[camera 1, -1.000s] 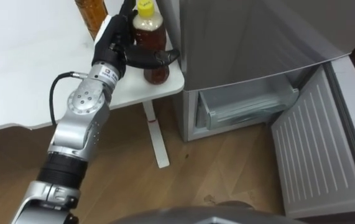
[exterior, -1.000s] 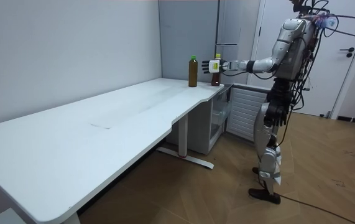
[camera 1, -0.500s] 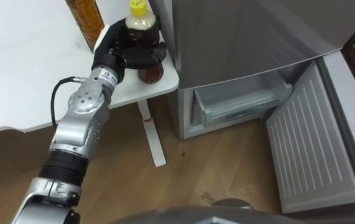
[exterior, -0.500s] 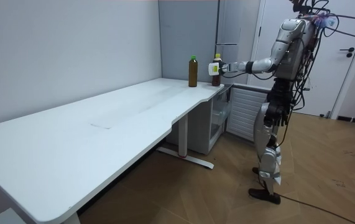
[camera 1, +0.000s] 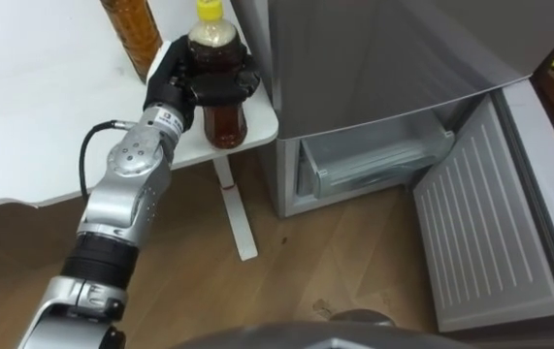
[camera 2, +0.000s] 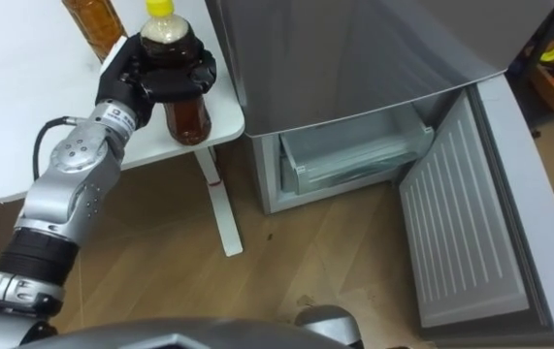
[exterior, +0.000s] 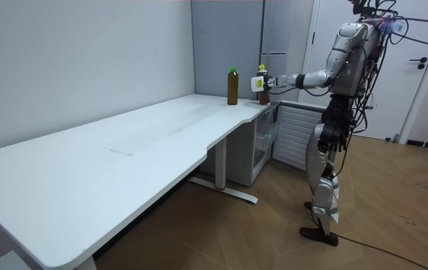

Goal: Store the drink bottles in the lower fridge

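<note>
Over the last second the left hand [camera 1: 172, 79] has gone from reaching beside the yellow-capped tea bottle [camera 1: 223, 121] with spread fingers to wrapping them round its upper body, just under the shoulder, and the bottle now has its base near the corner of the white desk [camera 1: 44, 107]; whether it has lifted clear of the desktop cannot be told. The grip is high and from the side, which seems chosen to keep the bottle upright and leave its lower half free for setting down on a shelf. A second bottle of amber drink [camera 1: 131, 27], green-capped in the room view, stands just behind on the desk, untouched, so it looks to be next in turn. The grey fridge [camera 1: 383, 58] stands right beside the desk corner, and its lower door [camera 1: 485, 228] is swung wide open toward the robot's right, baring the lower compartment with a clear drawer [camera 1: 374, 160] near the floor. In the room view the robot stands upright before the fridge with the left arm stretched out, so the carry will probably need a bend down to the low opening
</note>
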Tool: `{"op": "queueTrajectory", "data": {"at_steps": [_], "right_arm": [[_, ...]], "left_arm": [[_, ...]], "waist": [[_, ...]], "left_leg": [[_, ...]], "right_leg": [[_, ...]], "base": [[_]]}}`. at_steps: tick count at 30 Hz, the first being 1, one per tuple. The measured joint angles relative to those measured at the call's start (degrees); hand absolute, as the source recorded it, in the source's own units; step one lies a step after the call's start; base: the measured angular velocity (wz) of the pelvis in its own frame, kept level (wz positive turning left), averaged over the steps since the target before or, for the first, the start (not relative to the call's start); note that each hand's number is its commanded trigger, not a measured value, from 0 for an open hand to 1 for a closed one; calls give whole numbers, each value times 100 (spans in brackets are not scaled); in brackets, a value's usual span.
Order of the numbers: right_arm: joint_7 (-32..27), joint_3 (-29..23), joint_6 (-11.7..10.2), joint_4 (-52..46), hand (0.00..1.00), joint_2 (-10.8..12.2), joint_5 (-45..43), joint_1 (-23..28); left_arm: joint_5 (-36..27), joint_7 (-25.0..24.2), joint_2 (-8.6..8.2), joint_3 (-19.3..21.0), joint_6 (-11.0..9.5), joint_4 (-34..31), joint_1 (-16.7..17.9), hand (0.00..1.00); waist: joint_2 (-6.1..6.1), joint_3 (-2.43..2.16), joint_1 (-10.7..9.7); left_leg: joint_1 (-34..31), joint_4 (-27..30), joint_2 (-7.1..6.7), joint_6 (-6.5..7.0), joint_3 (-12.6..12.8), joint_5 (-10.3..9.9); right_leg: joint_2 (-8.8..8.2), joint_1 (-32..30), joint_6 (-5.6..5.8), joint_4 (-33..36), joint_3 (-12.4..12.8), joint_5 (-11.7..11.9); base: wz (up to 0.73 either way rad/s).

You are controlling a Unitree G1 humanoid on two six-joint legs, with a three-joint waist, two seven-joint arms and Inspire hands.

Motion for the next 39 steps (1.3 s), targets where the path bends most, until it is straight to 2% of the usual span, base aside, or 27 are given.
{"op": "queueTrajectory", "data": {"at_steps": [4, 7, 10, 14, 15, 17, 22, 24, 26, 28, 29, 32, 36, 39], "right_arm": [[-8, 0, -9, -23, 0, 0, 45, -4], [-29, -1, -9, -60, 0, 0, 82, -24], [-148, -9, -30, -85, 0, 0, 247, -143], [-301, 15, -126, -261, 0, -8, 587, -319], [-327, 24, -124, -266, 0, -10, 625, -314], [-366, 23, -55, -346, 0, -34, 719, -271], [-575, 129, -78, -1020, 0, -223, 756, -275], [-696, 114, -224, -1661, 0, -164, 1073, -297], [-730, 116, -608, -2233, 0, -21, 1650, -319], [-685, 149, -707, -2572, 0, 213, 1977, -360], [-609, 244, -707, -2701, 0, 336, 2179, -351], [-314, 555, -710, -3219, 0, 462, 2337, -194], [-73, 751, -771, -3558, 0, 467, 2546, -162], [47, 847, -783, -3921, 0, 455, 2652, -118]], "left_arm": [[-46, 49, -11, 0, 0, -4, -3, 100], [-122, 79, -13, 1, 0, -12, -3, 100], [-416, 161, -31, 9, 0, -22, -3, 100], [-504, 242, -59, 9, -1, -149, -13, 100], [-507, 258, -79, 9, -1, -201, -13, 100], [-501, 302, -126, 8, -1, -563, -12, 100], [-530, 291, -275, -37, -17, -1241, -10, 100], [-575, 276, -359, -49, -17, -1346, -9, 100], [-676, 243, -443, -115, -15, -1394, -5, 100], [-678, 190, -462, -147, -9, -1527, 44, 100], [-749, 141, -490, -149, -10, -1552, 53, 100], [-740, 67, -518, -154, -26, -1703, 177, 100], [-744, -105, -517, -151, -47, -1703, 413, 100], [-740, -121, -513, -159, -47, -1705, 733, 100]], "waist": [[-40, -22, 28], [-93, -57, 37], [-106, -60, 42], [-98, -59, 61], [-95, -57, 92], [-92, -53, 281], [-100, -46, 456], [-107, -42, 506], [-116, -39, 511], [-130, -30, 553], [-130, -31, 642], [-130, -30, 799], [-129, -32, 874], [-128, -33, 937]], "left_leg": [[-26, -1, 0, 0, 4, 0], [-58, 3, -1, 0, 4, 0], [-81, 6, -3, 0, 3, 0], [-153, 29, 6, 0, -16, 0], [-160, 32, 7, 0, -19, 0], [-219, 21, 14, 0, -6, 0], [-216, -6, -5, 0, -63, 1], [-207, -6, -7, 0, -121, 1], [-206, -5, 4, 0, -220, 1], [-210, -4, 8, -2, -274, 2], [-190, -5, 7, -3, -281, 3], [-197, -14, 2, -3, -374, 3], [-279, -1, -16, -3, -430, 3], [-332, -5, -22, -3, -525, 3]], "right_leg": [[-1, -32, 0, 8, -1, 0], [0, -49, 0, 3, 0, 0], [0, -48, 2, -5, -5, 5], [-2, -73, -3, -21, -55, 9], [-4, -78, -4, -23, -70, 10], [-1, -159, -12, -17, -82, 16], [-29, -156, 2, -27, -187, 26], [-28, -144, 5, -53, -223, 39], [-20, -21, -1, -217, -362, 90], [-16, 27, -6, -261, -438, 96], [-17, 55, -6, -283, -446, 96], [-25, 78, -6, -307, -513, 96], [-55, 67, -6, -308, -675, 96], [-63, 44, -5, -310, -791, 96]], "base": [[0], [0], [0], [5], [0], [-6], [-2], [-4], [24], [21], [10], [9], [17], [11]]}}
